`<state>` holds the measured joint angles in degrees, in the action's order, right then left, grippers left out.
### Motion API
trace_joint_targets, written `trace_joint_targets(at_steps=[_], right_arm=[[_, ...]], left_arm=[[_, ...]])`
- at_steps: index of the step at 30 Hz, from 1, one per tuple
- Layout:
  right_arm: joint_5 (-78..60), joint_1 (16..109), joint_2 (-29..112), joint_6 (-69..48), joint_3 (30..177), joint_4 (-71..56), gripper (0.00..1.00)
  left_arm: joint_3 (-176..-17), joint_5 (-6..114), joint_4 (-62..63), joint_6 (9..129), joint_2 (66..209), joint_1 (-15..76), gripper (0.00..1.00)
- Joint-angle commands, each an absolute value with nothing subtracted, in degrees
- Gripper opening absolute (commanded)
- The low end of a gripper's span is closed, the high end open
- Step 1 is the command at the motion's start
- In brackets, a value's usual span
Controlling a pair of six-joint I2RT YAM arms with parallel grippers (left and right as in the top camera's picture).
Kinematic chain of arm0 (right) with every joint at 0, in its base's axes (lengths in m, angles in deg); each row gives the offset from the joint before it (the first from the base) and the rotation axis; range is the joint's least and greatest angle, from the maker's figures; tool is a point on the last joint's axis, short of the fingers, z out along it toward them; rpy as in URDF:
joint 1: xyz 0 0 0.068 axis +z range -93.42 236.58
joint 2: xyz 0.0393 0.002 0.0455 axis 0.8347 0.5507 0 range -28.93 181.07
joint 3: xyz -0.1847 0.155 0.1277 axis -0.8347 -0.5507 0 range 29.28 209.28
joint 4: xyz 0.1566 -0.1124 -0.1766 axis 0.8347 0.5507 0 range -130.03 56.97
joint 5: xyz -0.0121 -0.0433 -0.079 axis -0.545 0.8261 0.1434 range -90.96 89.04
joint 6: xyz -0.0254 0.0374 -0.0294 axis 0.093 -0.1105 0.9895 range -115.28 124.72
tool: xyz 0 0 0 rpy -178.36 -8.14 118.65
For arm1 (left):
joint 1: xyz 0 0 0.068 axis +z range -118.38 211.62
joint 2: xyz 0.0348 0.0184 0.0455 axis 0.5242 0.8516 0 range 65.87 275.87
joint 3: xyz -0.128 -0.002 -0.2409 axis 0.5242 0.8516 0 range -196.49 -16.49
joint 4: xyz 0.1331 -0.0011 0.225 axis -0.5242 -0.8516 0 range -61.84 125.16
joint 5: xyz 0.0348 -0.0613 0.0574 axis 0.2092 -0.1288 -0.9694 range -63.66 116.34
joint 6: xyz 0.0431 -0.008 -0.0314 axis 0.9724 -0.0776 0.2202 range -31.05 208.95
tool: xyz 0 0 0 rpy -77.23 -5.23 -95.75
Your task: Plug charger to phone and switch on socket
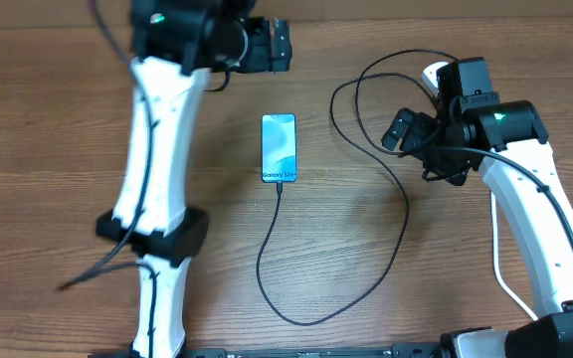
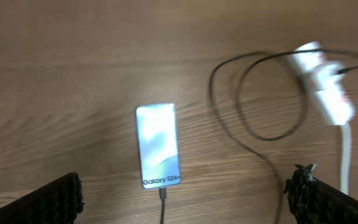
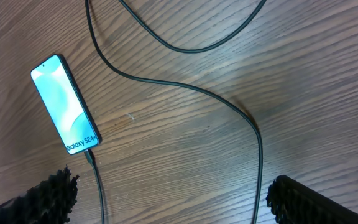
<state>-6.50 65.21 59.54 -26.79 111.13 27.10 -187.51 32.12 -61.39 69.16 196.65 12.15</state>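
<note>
While phone (image 1: 279, 147) lies flat mid-table, screen lit pale blue, "Galaxy S24" at one short edge, thin black charger (image 3: 258, 162) plugged in there, white socket (image 2: 325, 87) well apart, left gripper (image 2: 191, 202) jaws spread, right gripper (image 3: 182, 202) jaws spread, both empty

Light blue phone (image 1: 279, 147), black charger (image 3: 258, 168), white socket (image 2: 325, 90), brown wood-grain table (image 1: 48, 149)

the socket (image 1: 433, 74) lies mostly hidden under the right arm (image 1: 525, 189) in the overhead view — only a white end shows. from the left wrist it is blurred, switches unreadable — the charger (image 3: 258, 174) runs off the right wrist frame.
</note>
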Motion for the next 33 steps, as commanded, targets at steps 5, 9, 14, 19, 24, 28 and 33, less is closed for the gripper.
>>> trace_joint_targets(at_steps=[5,9,14,19,24,28,33], right_arm=[[-7.03,64.97,59.75,-26.77,112.50,27.32,1.00],[-7.01,64.97,59.75,-26.55,112.50,27.30,1.00],[-6.96,64.97,59.75,-26.57,112.50,26.14,1.00],[-7.05,64.97,59.75,-26.61,112.50,23.30,1.00],[-7.03,64.97,59.75,-26.55,112.50,22.55,1.00],[-7.20,64.90,59.75,-24.65,112.85,23.45,1.00],[-3.90,61.32,60.87,-20.25,127.35,32.94,1.00]], left_arm=[[-185.01,38.96,-61.65,75.69,180.54,12.46,1.00],[-170.81,37.71,-61.65,75.67,169.37,12.46,1.00],[-150.59,30.06,-61.63,71.30,156.28,12.46,1.00],[-131.75,25.17,-61.50,62.55,143.54,12.46,0.99],[-123.27,18.07,-61.02,54.49,138.03,12.46,1.00],[-122.68,18.02,-60.93,54.21,138.70,12.46,1.00],[-122.68,18.04,-60.98,54.21,141.79,12.46,1.00]])
